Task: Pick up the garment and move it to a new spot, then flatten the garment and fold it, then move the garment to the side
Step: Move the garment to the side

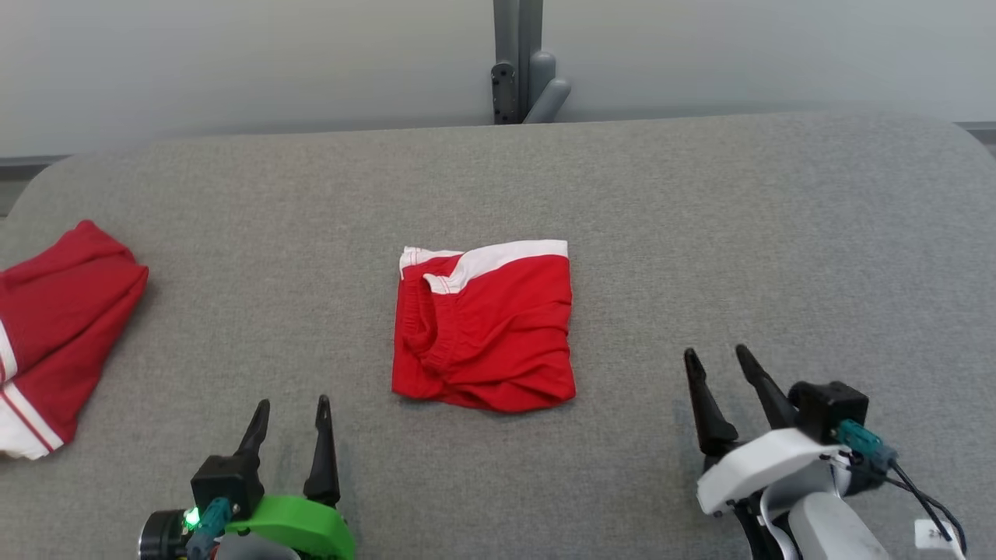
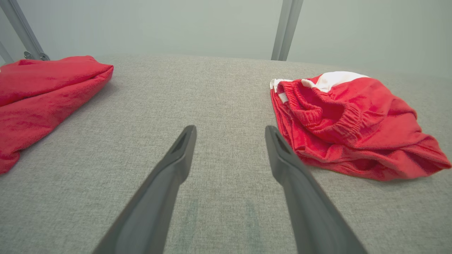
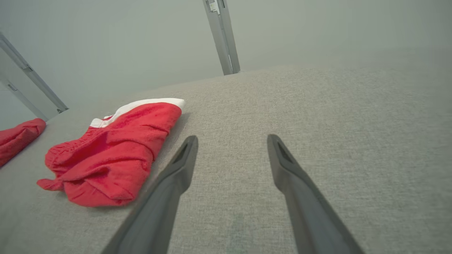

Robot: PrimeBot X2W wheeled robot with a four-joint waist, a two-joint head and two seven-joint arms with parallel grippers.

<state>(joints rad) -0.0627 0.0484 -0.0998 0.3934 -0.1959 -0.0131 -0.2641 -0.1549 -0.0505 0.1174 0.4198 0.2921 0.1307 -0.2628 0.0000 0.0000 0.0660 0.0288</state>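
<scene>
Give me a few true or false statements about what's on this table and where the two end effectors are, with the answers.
1. The folded red garment lies near the middle of the grey table. True.
2. The left end effector is shut on the folded garment. False: it is open, empty and apart from it.
3. A second red garment lies at the table's left edge. True.
4. The right end effector rests on top of the folded garment. False: it is off to the garment's right, open.
5. The folded garment has a blue band. False: the band is white.
</scene>
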